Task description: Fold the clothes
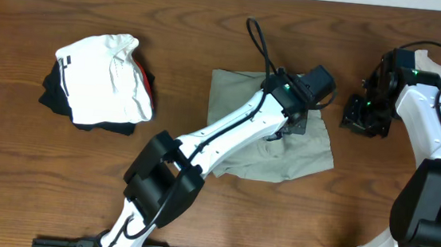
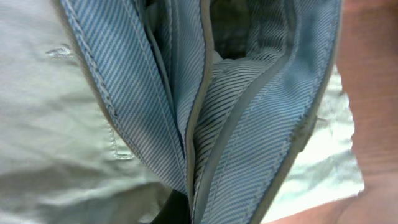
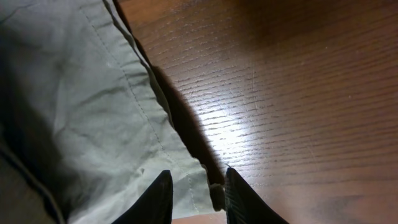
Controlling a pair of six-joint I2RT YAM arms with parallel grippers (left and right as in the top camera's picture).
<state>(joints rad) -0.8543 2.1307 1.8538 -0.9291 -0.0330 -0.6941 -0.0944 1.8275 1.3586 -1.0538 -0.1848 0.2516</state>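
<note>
We are clamping our left gripper (image 1: 294, 123) shut on the light-blue waistband (image 2: 236, 124) of the khaki trousers (image 1: 239, 93) lying in the middle of the table (image 1: 213, 27), while we are holding our right gripper (image 3: 198, 180), fingers slightly apart, at the trousers' right hem.

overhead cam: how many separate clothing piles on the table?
2. The khaki trousers lie at centre, under the left arm; the white/black/red bundle sits far left. The bundle may hide more garments.
</note>
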